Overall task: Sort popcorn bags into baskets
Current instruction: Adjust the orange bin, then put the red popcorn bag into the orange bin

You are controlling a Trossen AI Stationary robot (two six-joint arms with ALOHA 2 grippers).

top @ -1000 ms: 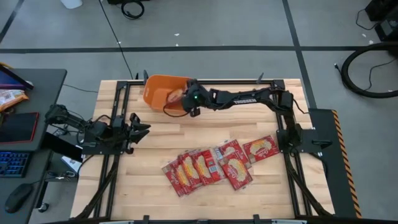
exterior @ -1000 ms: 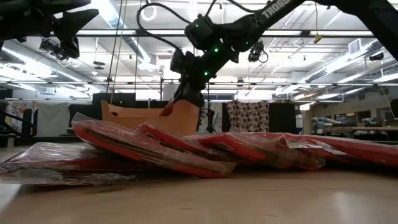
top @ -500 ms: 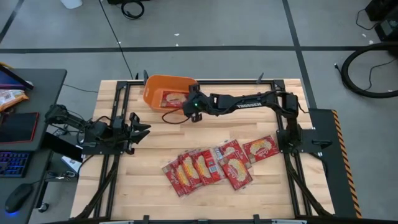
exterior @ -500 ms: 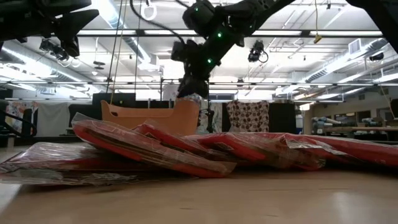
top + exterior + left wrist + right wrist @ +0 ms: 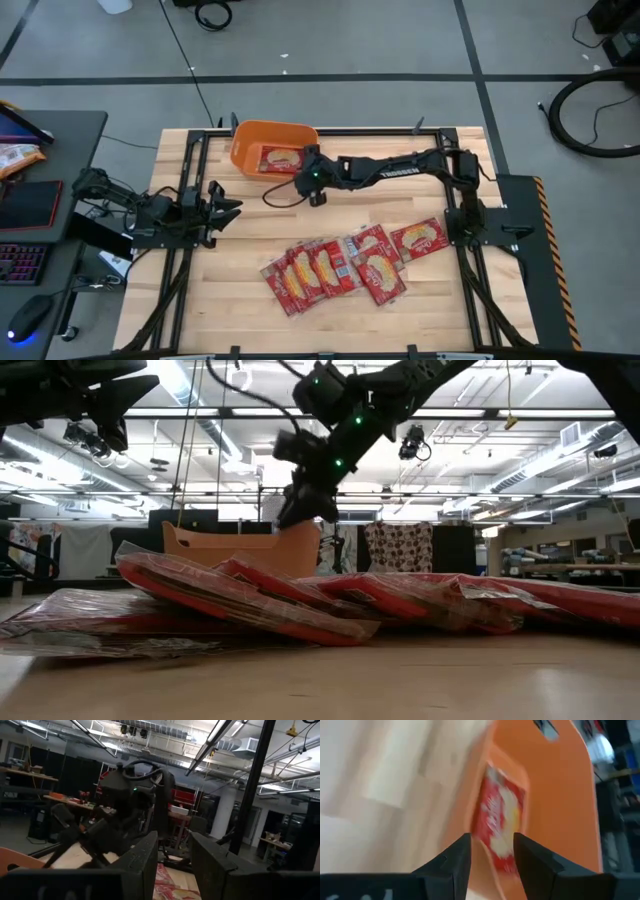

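Observation:
The orange basket (image 5: 250,148) stands at the table's far edge, left of centre, and shows as an orange wall in the low view (image 5: 240,548). One red popcorn bag (image 5: 281,159) lies flat on its floor, also seen in the right wrist view (image 5: 501,827). Several more popcorn bags (image 5: 345,265) lie overlapping in a row on the table's near half (image 5: 300,600). My right gripper (image 5: 311,180) (image 5: 491,857) hovers open just beside the basket's near right corner, above its rim (image 5: 300,510), touching nothing. My left gripper (image 5: 228,203) (image 5: 172,862) waits open at the table's left side.
Black frame rails run along the table's edges (image 5: 330,130). A black cable (image 5: 280,195) loops on the wood near the right gripper. Bare wood lies between the basket and the row of bags. A desk with a keyboard and mouse stands left of the table (image 5: 30,250).
My right gripper has drawn back toward the table's near and right side, past the basket's rim. The popcorn bag that was under its fingers now lies flat on the basket's floor, apart from the gripper.

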